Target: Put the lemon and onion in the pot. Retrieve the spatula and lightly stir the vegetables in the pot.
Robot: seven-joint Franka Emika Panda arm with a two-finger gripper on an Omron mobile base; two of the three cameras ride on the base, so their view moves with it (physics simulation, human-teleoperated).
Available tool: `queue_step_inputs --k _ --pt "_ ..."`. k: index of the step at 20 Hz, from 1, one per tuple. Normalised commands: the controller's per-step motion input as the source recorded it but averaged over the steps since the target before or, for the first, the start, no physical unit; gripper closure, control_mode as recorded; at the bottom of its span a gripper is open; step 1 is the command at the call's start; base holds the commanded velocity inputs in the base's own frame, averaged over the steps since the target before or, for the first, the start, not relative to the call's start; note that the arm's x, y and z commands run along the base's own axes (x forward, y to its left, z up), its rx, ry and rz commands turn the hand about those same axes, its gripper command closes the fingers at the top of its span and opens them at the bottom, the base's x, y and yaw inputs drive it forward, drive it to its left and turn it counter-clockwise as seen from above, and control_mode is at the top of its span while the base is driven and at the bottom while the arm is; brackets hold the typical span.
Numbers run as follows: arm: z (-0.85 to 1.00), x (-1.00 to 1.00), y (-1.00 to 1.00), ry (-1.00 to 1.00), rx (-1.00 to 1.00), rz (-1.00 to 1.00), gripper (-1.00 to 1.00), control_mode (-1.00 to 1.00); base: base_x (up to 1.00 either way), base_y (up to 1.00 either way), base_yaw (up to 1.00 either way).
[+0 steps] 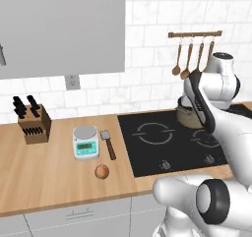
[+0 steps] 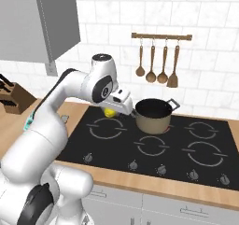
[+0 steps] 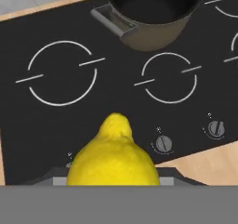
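The lemon (image 3: 113,155) sits closest in the hand view, big and yellow at the bottom of the picture with its nub pointing up toward the pot (image 3: 155,15). The fingertips show on either side of it, so the jaws stand part-way apart around the fruit — the gripper (image 2: 112,111) has hold of the lemon. From the right base view the same lemon (image 2: 110,112) peeks out yellow under the hand, held above the hob (image 2: 154,144), left of the pot (image 2: 153,115) and apart from it.

The pot stands on the hob at its back, dark inside, nothing visible in it. In the left base view the arm covers much of the pot (image 1: 189,115), and the lemon cannot be made out there.

That left view gives what the others lack — the wooden counter left of the hob (image 1: 167,142). The onion (image 1: 102,171) lies nearest the counter's front edge, well apart from the pot. Behind it the spatula (image 1: 108,143) lies flat, just beside the scale (image 1: 86,142), blade toward the wall. Farther left and back stands a knife block (image 1: 33,124). On the wall behind the pot hangs a rail of spoons (image 2: 156,60).
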Motion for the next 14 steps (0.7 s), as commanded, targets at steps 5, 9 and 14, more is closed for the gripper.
queue_step_inputs --k 5,9,14 --pt "0.30 0.81 -0.82 0.00 0.00 -0.12 1.00 -1.00 0.00 0.00 0.00" --pt "-0.18 1.00 -0.71 0.00 0.00 -0.03 1.00 -1.00 0.00 0.00 0.00" --pt "-0.18 0.98 -0.38 0.01 0.00 -0.01 1.00 -1.00 0.00 0.00 0.00"
